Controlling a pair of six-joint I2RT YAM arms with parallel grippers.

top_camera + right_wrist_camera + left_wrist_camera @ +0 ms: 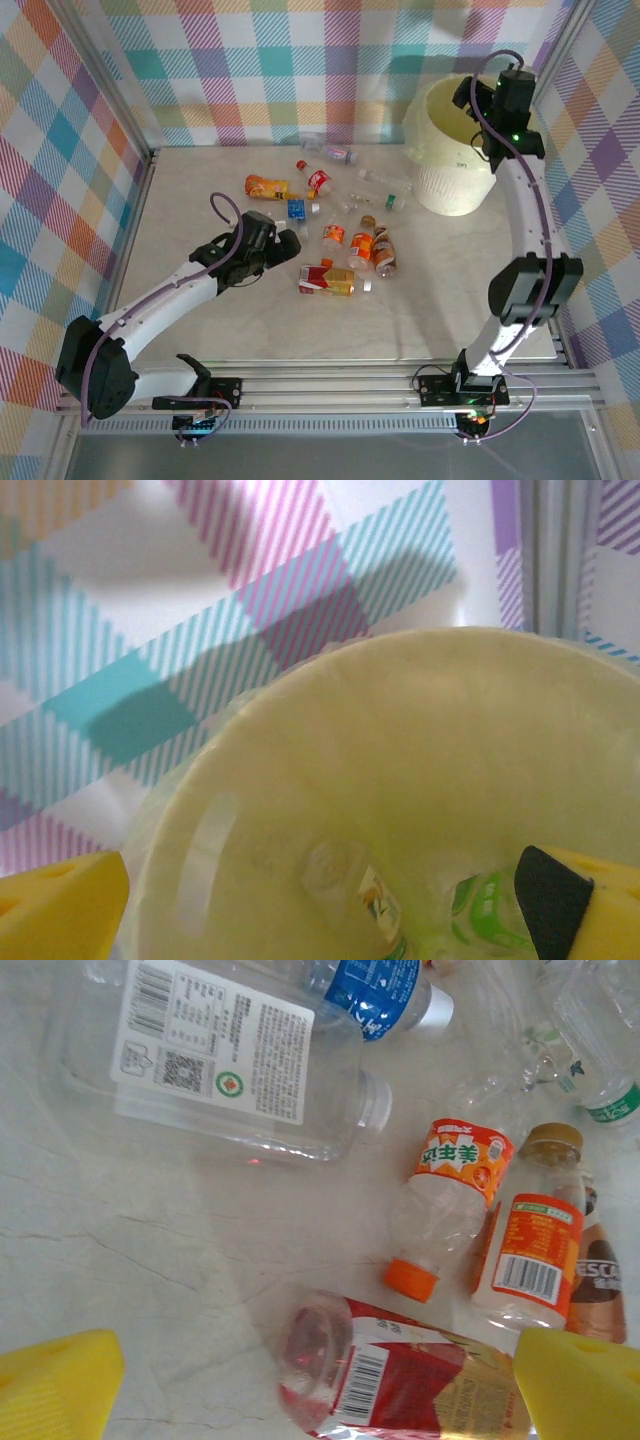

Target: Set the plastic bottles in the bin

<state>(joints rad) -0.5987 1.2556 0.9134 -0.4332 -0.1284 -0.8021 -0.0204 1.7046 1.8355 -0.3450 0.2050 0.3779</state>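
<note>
Top: right gripper hangs over bin, placed for dropping. Left gripper hovers beside the loose plastic bottles.
Left wrist: jaws wide, still short of red-labelled bottle, likely the next pick.
Right wrist: jaws wide, empty. 2 clear bottles lie below, inside the bin.

The bin stands at the far right corner of the tabletop with at least 1 bottle lying in it, while the other plastic bottles lie scattered around the tabletop's middle, left of the bin.
</note>
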